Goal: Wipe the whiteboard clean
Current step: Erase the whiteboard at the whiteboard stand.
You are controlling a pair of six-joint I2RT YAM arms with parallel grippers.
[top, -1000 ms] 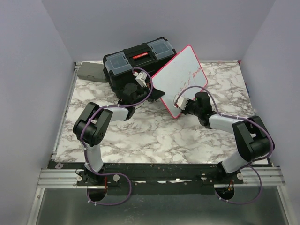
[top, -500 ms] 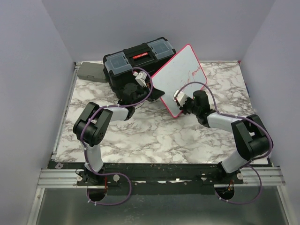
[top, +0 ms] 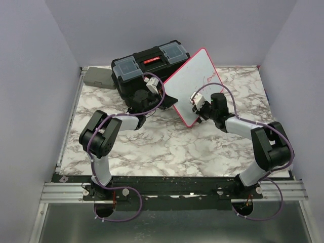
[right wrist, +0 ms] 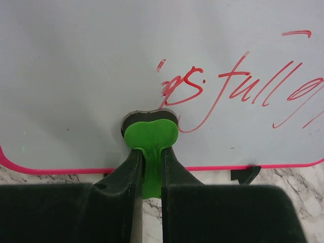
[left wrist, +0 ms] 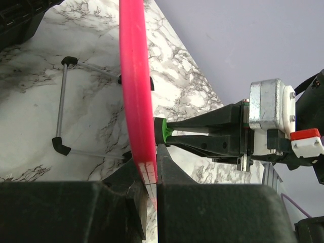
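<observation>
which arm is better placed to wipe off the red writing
Right: the right gripper holds the green eraser against the whiteboard beside the red writing; the left gripper is clamping the frame.

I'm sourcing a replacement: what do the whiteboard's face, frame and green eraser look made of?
Whiteboard face: smooth white coated sheet, ink smears on it. Frame: likely moulded plastic, glossy pink, rounded. Eraser: matte green plastic grip; dark pad beneath, maybe felt.

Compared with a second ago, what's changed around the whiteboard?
The right gripper, shut on a green eraser, turned slightly at the whiteboard, still near its lower edge; the red writing remains. The left gripper stays clamped on its frame; board unmoved.
</observation>
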